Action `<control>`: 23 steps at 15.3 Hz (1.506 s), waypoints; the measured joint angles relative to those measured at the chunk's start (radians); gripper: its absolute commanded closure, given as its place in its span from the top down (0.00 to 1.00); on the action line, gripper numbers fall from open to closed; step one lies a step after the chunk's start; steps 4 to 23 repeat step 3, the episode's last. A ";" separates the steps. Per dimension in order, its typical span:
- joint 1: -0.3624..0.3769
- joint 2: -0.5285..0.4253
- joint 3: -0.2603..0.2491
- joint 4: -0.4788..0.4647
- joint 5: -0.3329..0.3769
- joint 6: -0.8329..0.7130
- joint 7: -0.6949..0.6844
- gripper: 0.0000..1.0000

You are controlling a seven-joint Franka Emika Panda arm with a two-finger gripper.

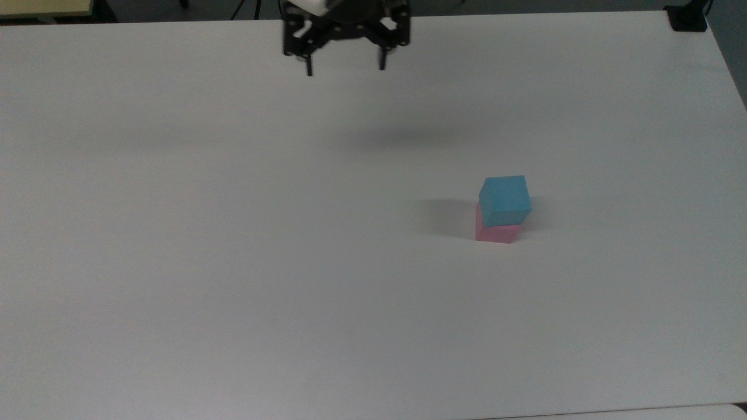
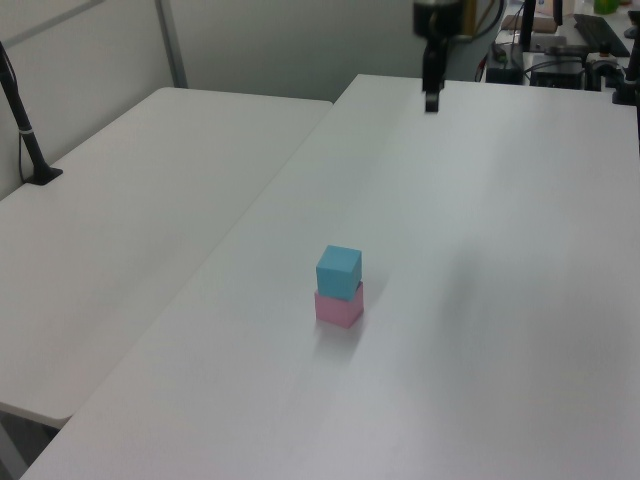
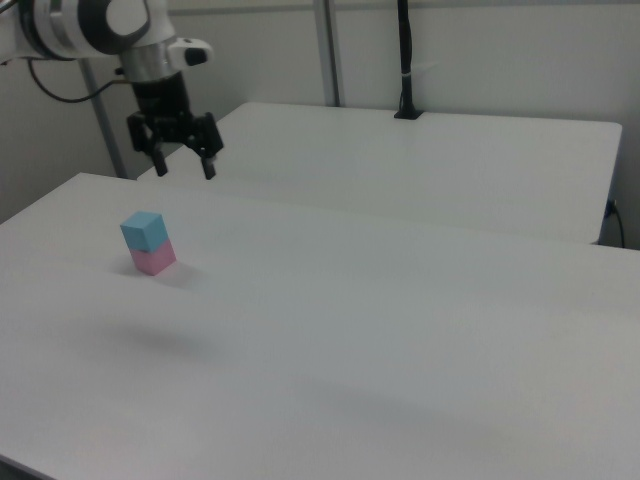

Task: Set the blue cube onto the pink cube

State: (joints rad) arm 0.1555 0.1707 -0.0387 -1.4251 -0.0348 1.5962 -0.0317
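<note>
The blue cube (image 1: 505,200) rests on top of the pink cube (image 1: 495,232), slightly turned against it, on the white table (image 1: 233,262). The stack also appears as the blue cube (image 2: 339,271) on the pink cube (image 2: 339,306), and as the blue cube (image 3: 144,230) on the pink cube (image 3: 153,260). My gripper (image 1: 345,69) hangs open and empty high above the table, near the top view's upper edge, far up and to the left of the stack. The same gripper (image 3: 184,164) hovers above the stack in the right view, and the gripper (image 2: 431,100) sits near the left view's top.
A second white table (image 2: 130,230) adjoins this one on the left view's left. A black post (image 2: 25,130) stands on it, and another black post (image 3: 405,60) stands at the back in the right view. A black object (image 1: 688,17) sits at the top view's upper right corner.
</note>
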 measured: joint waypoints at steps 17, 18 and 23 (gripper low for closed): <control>-0.092 -0.035 0.000 -0.023 0.000 -0.028 -0.006 1.00; -0.092 -0.035 0.000 -0.023 0.000 -0.028 -0.006 1.00; -0.092 -0.035 0.000 -0.023 0.000 -0.028 -0.006 1.00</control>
